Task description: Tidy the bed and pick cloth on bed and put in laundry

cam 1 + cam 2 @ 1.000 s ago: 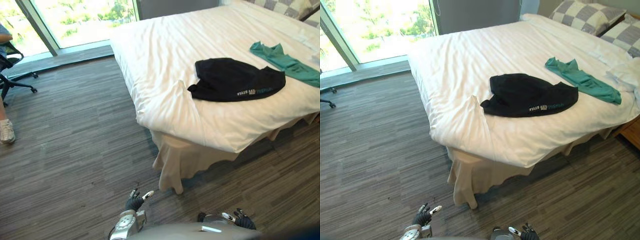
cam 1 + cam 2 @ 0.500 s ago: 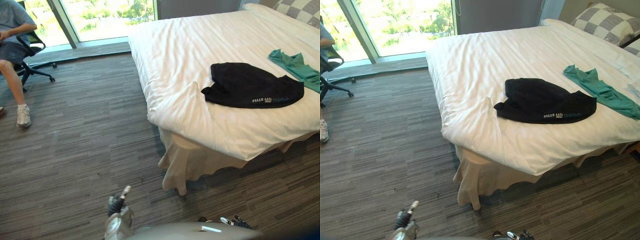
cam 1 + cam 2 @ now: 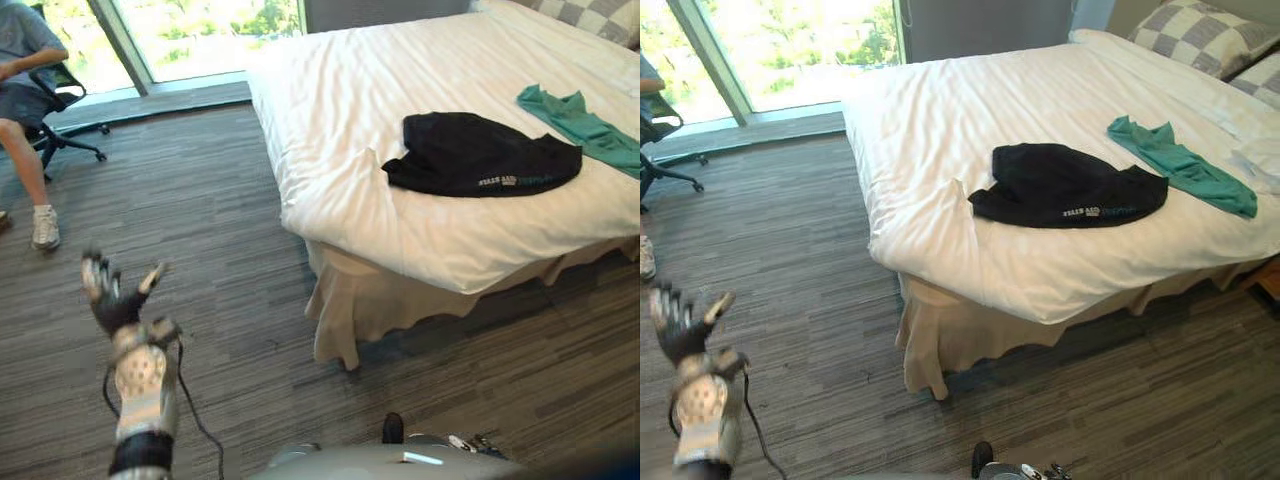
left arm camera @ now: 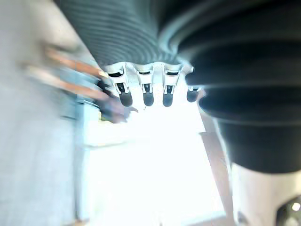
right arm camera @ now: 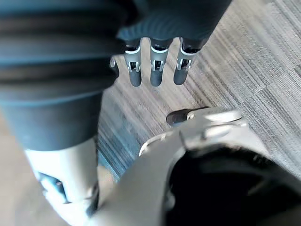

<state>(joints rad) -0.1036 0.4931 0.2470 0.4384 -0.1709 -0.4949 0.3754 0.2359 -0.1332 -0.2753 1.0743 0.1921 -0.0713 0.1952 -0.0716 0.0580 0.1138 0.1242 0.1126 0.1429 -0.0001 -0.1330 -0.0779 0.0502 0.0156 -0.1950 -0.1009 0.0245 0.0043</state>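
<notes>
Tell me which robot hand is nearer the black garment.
Right, probably. The right robot hand hangs low, in line with the black garment; the left robot hand is raised over the floor, far to its left.

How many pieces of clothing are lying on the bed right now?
2. A black garment lies near the middle of the bed; a green garment lies beside it, toward the pillows. Any under the sheet would be hidden.
</notes>
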